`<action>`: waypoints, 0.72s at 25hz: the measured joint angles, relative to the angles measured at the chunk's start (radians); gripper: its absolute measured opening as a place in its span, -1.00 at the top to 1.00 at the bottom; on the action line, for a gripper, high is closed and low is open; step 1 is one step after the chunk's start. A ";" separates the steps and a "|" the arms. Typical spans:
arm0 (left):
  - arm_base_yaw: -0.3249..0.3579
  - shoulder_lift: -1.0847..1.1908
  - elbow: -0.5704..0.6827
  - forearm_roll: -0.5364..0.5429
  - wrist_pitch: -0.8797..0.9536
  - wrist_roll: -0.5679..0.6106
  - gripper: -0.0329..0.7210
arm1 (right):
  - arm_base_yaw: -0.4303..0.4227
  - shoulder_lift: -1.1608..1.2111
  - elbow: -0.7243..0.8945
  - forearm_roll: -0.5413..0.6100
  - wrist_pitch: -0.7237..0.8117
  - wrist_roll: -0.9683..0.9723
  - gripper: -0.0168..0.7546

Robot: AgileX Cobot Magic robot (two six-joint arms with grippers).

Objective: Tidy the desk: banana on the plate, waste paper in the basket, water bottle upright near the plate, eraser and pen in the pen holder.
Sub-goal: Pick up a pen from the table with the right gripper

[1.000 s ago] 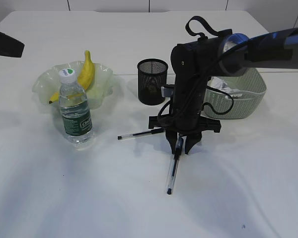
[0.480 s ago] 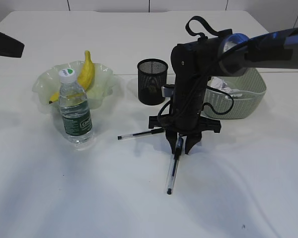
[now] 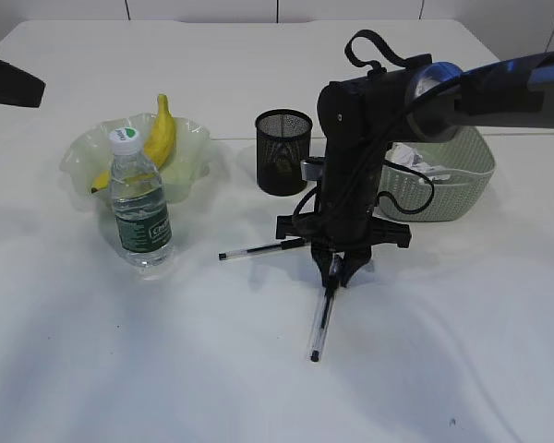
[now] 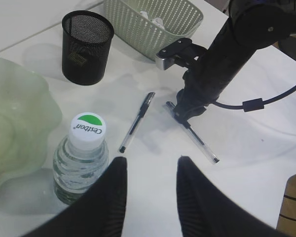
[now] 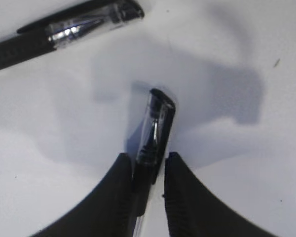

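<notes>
My right gripper point(image 3: 335, 275) points down at the desk point(image 3: 462, 351), closing on a clear pen point(image 3: 321, 318) point(image 5: 155, 128) that lies on the desk. A second pen point(image 3: 258, 249) point(image 5: 64, 29) lies just to its left. The black mesh pen holder point(image 3: 283, 152) stands behind; a small dark block, maybe the eraser point(image 4: 78, 57), shows through its mesh. The banana point(image 3: 160, 138) lies in the green plate point(image 3: 196, 148). The water bottle point(image 3: 140, 208) point(image 4: 81, 158) stands upright in front of the plate. Waste paper point(image 3: 411, 157) sits in the basket point(image 3: 443, 189). My left gripper point(image 4: 152, 160) hovers open and empty.
The right arm's black body point(image 3: 360, 148) stands between the pen holder and the basket. The left arm point(image 3: 9, 81) shows only at the far left edge of the exterior view. Bare white desk lies in front of the pens.
The right gripper's fingers have drawn closer together around the pen on the desk. The pen, the other objects and the left gripper have stayed in place.
</notes>
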 joint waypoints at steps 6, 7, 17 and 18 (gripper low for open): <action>0.000 0.000 0.000 0.000 0.000 0.000 0.29 | 0.000 0.000 -0.001 0.000 0.000 0.002 0.70; 0.000 0.000 0.000 0.000 0.000 0.000 0.29 | 0.000 0.000 -0.002 0.000 0.000 0.002 0.72; 0.000 0.000 0.000 0.002 0.000 0.000 0.29 | 0.000 0.000 -0.003 -0.025 0.000 0.002 0.84; 0.000 0.000 0.000 0.002 0.000 0.000 0.29 | 0.000 0.000 -0.003 -0.025 0.000 0.002 0.84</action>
